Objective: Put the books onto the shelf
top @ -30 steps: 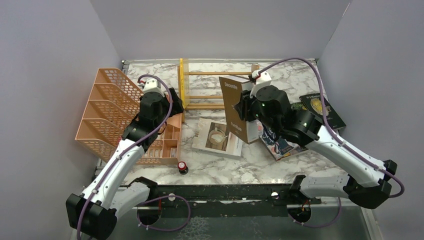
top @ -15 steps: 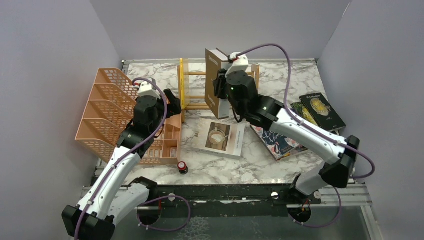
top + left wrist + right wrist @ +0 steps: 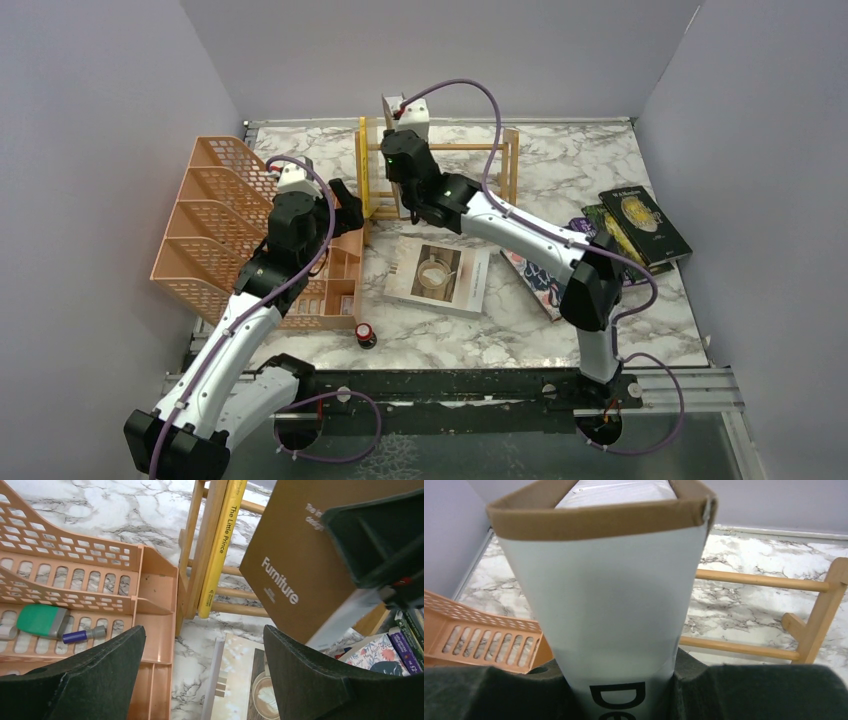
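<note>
Seven books, as far as the heap shows: one brown book (image 3: 300,570) in the right gripper (image 3: 619,695), one yellow book (image 3: 220,545) just left of it, one flat book (image 3: 438,275) near it, and four in a heap (image 3: 645,222) to its right. One shelf (image 3: 512,165). One tray (image 3: 215,215) by the left gripper (image 3: 204,645). One marker (image 3: 82,635).

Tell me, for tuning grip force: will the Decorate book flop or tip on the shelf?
Probably stiff: the book stands straight in the right claw. Likely heavy: thick page block. Might tip: the shelf holds only a thin yellow book.
</note>
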